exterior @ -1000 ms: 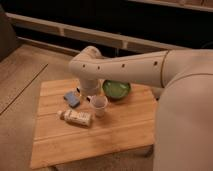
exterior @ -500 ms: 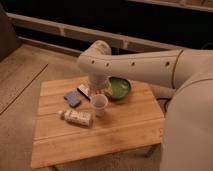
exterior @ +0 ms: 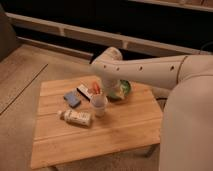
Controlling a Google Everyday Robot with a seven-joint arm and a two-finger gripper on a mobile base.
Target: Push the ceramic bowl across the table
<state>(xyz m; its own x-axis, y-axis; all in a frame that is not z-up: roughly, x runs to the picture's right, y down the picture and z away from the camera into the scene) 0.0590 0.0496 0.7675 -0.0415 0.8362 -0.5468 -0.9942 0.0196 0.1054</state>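
So the ceramic bowl (exterior: 125,89) is found toward the far right part of the table (exterior: 127,127), close to the back edge. Only its right side and a bit of green rim can be seen, since the rest is covered by the robot's white arm (exterior: 150,70), which is stretched in from the right and bent downward over the bowl.

The gripper (exterior: 111,90) is held above the bowl's left side, high over the tabletop. It is up in the air, not pressed against the bowl. Whether the gripper is spread or closed can't be told either, so no claim is made there. Nothing is visibly being carried by it.

A small orange-red bit (exterior: 95,88) is spotted just left of the gripper; what it is can't be made out.

A white cup (exterior: 98,104) is stood upright in front of the gripper, near the bowl but apart from it. Further left, a bottle (exterior: 76,117) is laid on its side, with a blue block (exterior: 71,99) behind it and a dark flat item (exterior: 84,93) next to that.
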